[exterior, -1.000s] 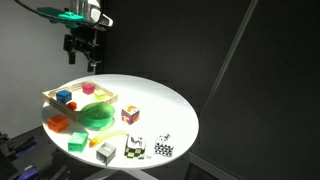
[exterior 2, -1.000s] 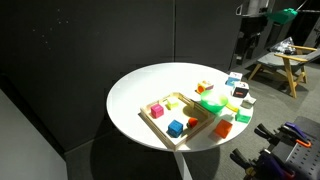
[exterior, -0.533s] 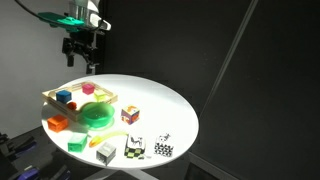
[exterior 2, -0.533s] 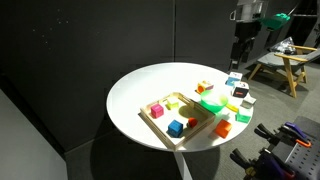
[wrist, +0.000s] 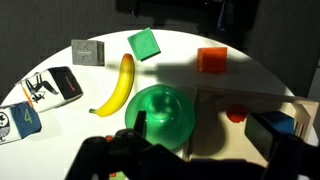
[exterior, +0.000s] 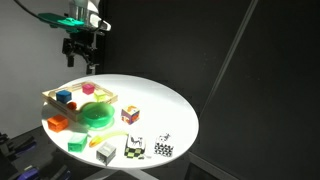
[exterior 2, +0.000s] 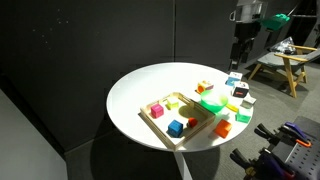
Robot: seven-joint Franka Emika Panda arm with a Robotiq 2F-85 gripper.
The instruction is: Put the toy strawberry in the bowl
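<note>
Arm: in an exterior view it reaches in from the upper left of the frame, with the wrist bent so the gripper (exterior: 83,58) points straight down, high above the far edge of the round white table (exterior: 170,110).
Arm, opposite side: in an exterior view the gripper (exterior 2: 240,48) hangs at the upper right of the frame, above and beyond the table's rim and well clear of everything on it.
Jaws: spread apart with nothing between them. In the wrist view they are only dark, blurred shapes along the bottom edge.
Toy strawberry: the small red toy strawberry (wrist: 236,115) lies in a compartment of the wooden tray (wrist: 240,95), right of centre in the wrist view and just beside the bowl.
Bowl: the green bowl (wrist: 160,116) sits at the centre of the wrist view with its right side against the tray. It also shows in both exterior views (exterior: 97,115) (exterior 2: 212,103).
Wrist view: a yellow banana (wrist: 119,85) curves to the upper left of the bowl. A flat green block (wrist: 145,44) and an orange block (wrist: 211,59) lie along the top, and a blue block (wrist: 275,125) sits in the tray at the right.
Exterior views: they show the end of the arm and its height above the table. The strawberry shows in them as a small red shape in the tray.
</note>
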